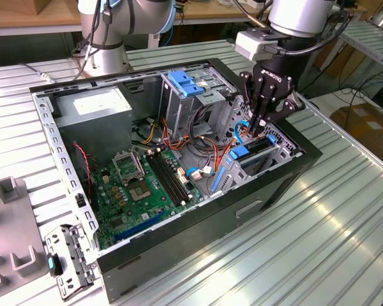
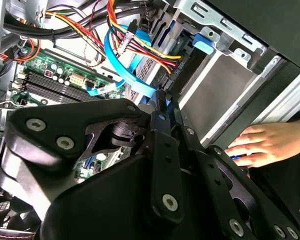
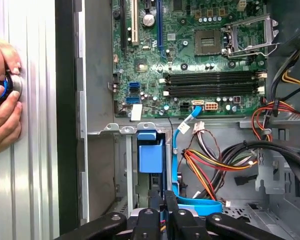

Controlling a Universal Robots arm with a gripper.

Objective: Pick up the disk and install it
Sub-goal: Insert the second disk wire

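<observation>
At the exterior view's right end of the open case (image 1: 198, 223), which lies on its side on the worktop (image 1: 319, 255), the end effector (image 1: 260, 127) hangs over the drive bay, pointing straight down. Its fingers (image 2: 162, 112) are drawn together with something thin most likely held between them, probably the blue cable.

The disk (image 1: 246, 153) stands on edge in the bay slot just below the fingertips. Its blue carrier faces up, so it can slide down between the metal walls. In the first wrist view the carrier (image 3: 150, 157) sits in the slot beside the looping blue cable (image 3: 180, 135). That cable runs to the fingers, probably because its plug belongs at the drive. Whether the disk is fully seated cannot be told.

The motherboard (image 1: 147, 185) lies well apart, toward the exterior view's left. A person's hand (image 3: 2, 100) rests on the worktop outside the case wall, holding a small round object.
</observation>
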